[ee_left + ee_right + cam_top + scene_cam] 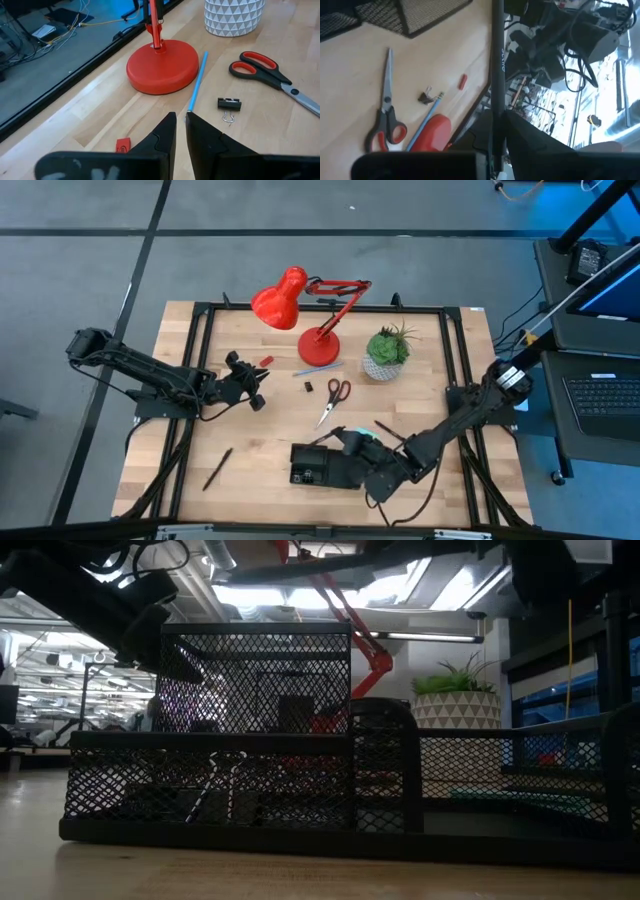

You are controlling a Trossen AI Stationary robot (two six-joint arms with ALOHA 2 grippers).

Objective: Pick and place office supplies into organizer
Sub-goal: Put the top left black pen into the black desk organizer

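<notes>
The organizer (312, 467) is a black mesh tray at the table's near edge; it fills the low view (250, 740). My right gripper (347, 442) hovers over its middle, shut on a thin dark pen (496, 60). My left gripper (258, 387) waits at the table's left, fingers together with nothing between them (180, 119). Lying flat on the wood are red-handled scissors (334, 398), a black clip (229, 104), a light blue pen (198, 82), a tiny red piece (122, 145) and another dark pen (218, 468). My right gripper pinches the dark pen's shaft (494, 122) between its two fingers. The pen runs long and straight out past the fingertips. It is lifted clear of the table, over the organizer's left and middle part.
A red desk lamp (300, 310) stands at the far middle, its round base (162, 67) beside the blue pen. A green plant in a white pot (387, 353) stands right of it. A black frame runs around the table (200, 340).
</notes>
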